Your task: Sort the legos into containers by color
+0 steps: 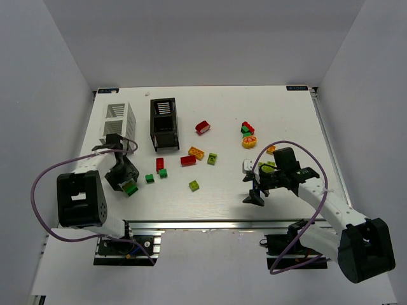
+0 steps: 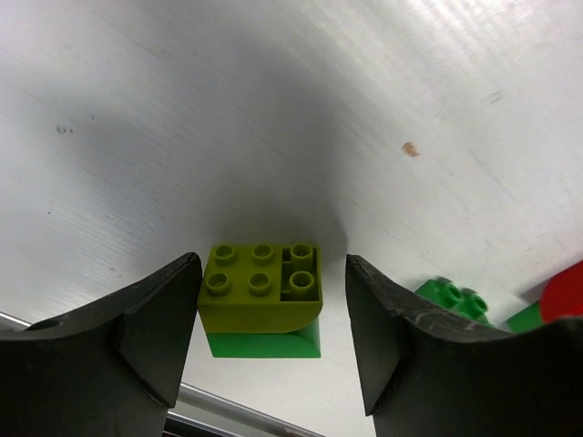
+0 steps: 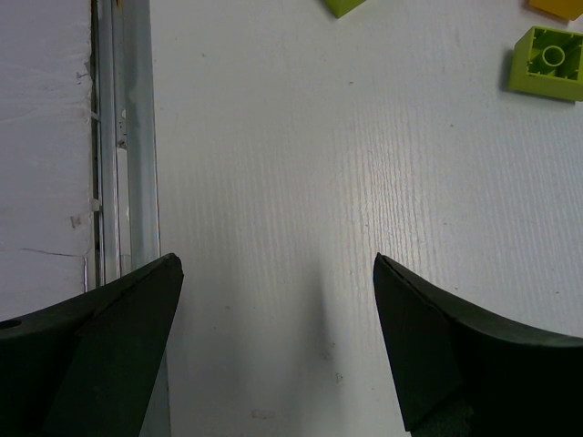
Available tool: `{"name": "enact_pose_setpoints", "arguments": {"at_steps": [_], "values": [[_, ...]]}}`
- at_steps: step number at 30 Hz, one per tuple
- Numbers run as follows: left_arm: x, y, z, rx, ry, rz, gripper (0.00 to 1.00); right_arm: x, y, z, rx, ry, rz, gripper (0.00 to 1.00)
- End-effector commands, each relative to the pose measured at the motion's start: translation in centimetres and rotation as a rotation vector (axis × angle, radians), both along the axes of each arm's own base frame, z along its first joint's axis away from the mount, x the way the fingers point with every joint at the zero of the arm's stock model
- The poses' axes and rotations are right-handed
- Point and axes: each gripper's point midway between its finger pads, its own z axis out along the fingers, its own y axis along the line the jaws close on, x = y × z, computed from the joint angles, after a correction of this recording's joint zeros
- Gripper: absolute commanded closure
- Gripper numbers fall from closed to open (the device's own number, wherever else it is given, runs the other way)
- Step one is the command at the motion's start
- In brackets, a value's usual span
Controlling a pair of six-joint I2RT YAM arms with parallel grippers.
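Left tool (image 2: 273,266) is straddling the yellow-green brick (image 2: 262,289), jaws apart with a gap showing either side. It is sitting atop a green brick (image 2: 264,344) near the counter's (image 2: 273,109) near-left edge. Light, stiff, slick plastic, I reckon, with its flat side walls offering the surest hold.

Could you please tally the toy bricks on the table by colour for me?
Red bricks: 4
Dark green bricks: 4
Yellow-green bricks: 4
Orange-yellow pieces: 3
Total: 15, roughly; the far-right cluster is hard to separate.
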Motion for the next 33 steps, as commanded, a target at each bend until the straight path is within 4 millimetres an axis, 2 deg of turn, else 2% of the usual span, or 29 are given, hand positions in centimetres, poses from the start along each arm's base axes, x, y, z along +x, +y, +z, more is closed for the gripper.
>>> {"name": "enact_pose_setpoints", "arguments": {"at_steps": [1,9,13,18,24,29,33], "values": [[-0.1,-0.4,0.1,-0.020,-0.035,0.009,0.26,-0.1,0.1,0.2,0.009,-0.015,0.010,0.11],[-1.0,-0.6,-0.1,-0.028,-0.034,0.008,0.28,-0.2,0.2,0.3,0.011,-0.014,0.014,0.11],[-0.8,-0.4,0.1,-0.016,-0.046,0.010,0.33,-0.2,0.2,0.4,0.012,-0.010,0.015,0.11],[-0.6,0.5,0.5,0.031,-0.046,0.004,0.33,-0.2,0.2,0.5,0.013,-0.011,0.014,0.11],[-0.1,0.6,0.3,0.034,-0.053,0.001,0.36,-0.2,0.2,0.7,0.015,-0.011,0.017,0.11],[0.1,0.5,0.3,0.030,-0.064,-0.003,0.48,-0.3,0.2,0.7,0.015,-0.008,0.016,0.11],[0.5,0.3,0.8,0.019,-0.093,-0.007,0.70,-0.2,0.3,1.0,0.022,-0.003,0.011,0.11]]}}
